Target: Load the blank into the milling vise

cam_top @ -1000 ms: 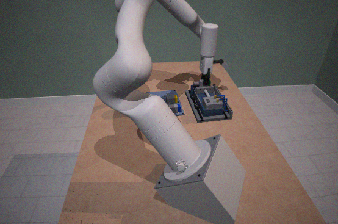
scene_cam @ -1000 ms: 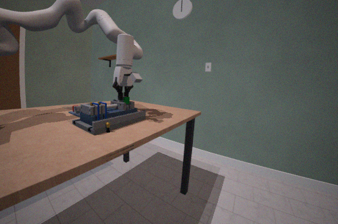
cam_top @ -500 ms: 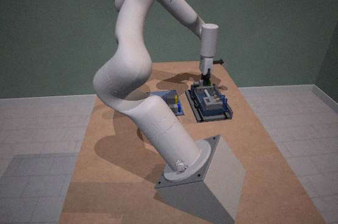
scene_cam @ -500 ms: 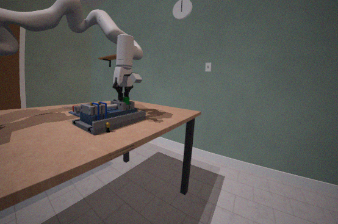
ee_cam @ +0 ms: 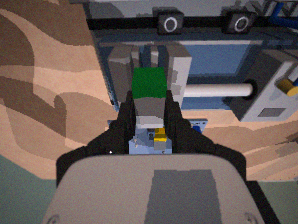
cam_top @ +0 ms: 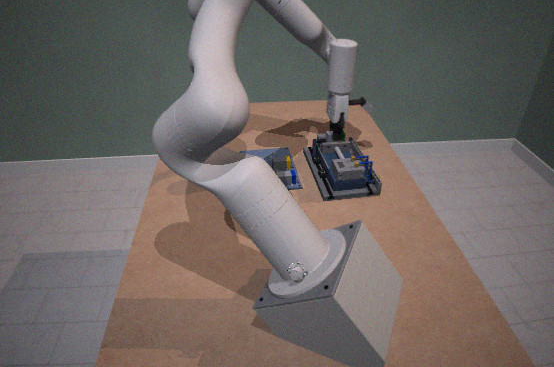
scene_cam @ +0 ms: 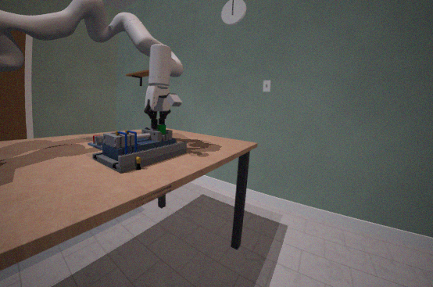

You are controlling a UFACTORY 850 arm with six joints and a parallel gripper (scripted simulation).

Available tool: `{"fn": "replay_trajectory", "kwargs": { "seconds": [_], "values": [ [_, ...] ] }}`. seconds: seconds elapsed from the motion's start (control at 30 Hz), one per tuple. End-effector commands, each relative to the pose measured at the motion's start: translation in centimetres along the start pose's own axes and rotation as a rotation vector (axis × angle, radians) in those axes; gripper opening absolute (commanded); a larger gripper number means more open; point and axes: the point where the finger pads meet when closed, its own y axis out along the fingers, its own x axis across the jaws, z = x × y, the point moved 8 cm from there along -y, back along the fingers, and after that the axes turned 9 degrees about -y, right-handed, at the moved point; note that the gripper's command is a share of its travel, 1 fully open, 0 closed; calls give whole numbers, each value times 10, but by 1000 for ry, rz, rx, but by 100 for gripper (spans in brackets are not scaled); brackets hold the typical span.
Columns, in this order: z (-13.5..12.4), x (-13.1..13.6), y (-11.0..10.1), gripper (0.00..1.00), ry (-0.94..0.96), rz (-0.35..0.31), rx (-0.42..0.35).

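Observation:
My gripper (cam_top: 338,127) (scene_cam: 158,123) (ee_cam: 149,100) is shut on the grey blank with the green end (cam_top: 342,136) (scene_cam: 162,129) (ee_cam: 148,83). It holds the blank just above the far end of the milling vise (cam_top: 327,190) (scene_cam: 156,153). The green end sticks out past the fingers. Grey jaw blocks (ee_cam: 119,70) show on both sides of it in the wrist view. The hosed jaw (cam_top: 346,169) (ee_cam: 260,85) with its white rod (ee_cam: 215,90) is off to one side. Whether the blank touches the vise is hidden.
The blue infeed plate (cam_top: 260,155) lies left of the vise, partly behind my arm, with a yellow-ended blank (cam_top: 288,161) and a blue-ended blank (cam_top: 294,178) on it. Blue hoses (scene_cam: 130,138) arch over the vise. The table edge (scene_cam: 219,163) is close by.

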Motion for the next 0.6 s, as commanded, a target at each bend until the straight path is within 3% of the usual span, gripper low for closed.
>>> {"fn": "replay_trajectory", "kwargs": {
  "seconds": [0.0, 0.57],
  "values": [
    [-1, -1, -1, 0, -1, 1, 1],
    [-4, -4, -1, 0, -1, 1, 1]
  ]
}}
